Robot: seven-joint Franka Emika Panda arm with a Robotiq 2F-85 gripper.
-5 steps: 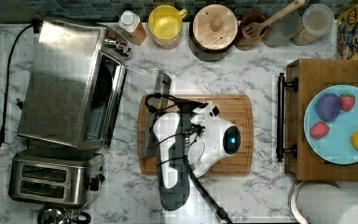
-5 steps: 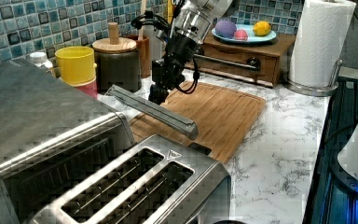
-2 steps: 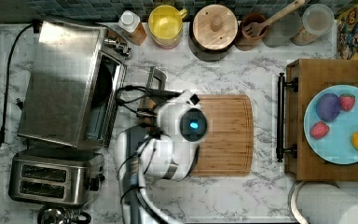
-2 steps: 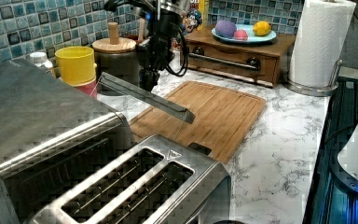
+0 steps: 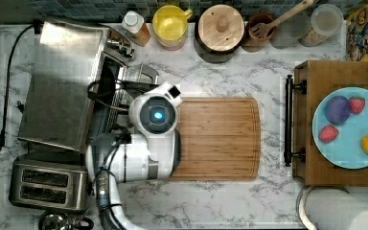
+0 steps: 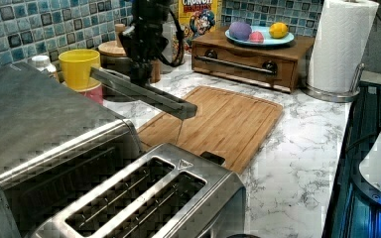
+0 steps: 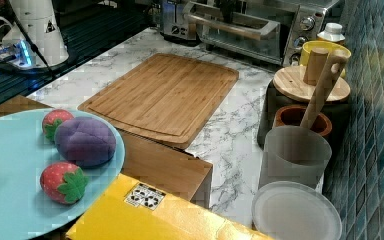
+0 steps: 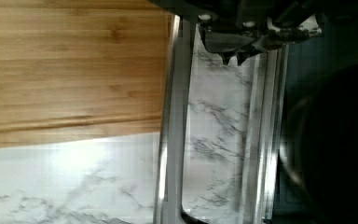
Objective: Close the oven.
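Note:
The oven stands at the top view's left, steel and boxy, with a black cord behind it. Its glass door is partly raised and slants up from the counter, with the bar handle along its free edge. In the left view my gripper comes down from above onto the door just behind the handle. The arm's wrist covers the door's edge in the top view. The wrist view looks along the handle, and marble counter shows through the gap between the handle and the door.
A two-slot toaster sits beside the oven. A wooden cutting board lies in front of the door. A yellow cup, lidded canister and utensil jar line the back wall. A wooden box carries a fruit plate. A paper towel roll stands farther off.
The arm swung from over the cutting board toward the oven. The door rose from nearly flat to a steep slant.

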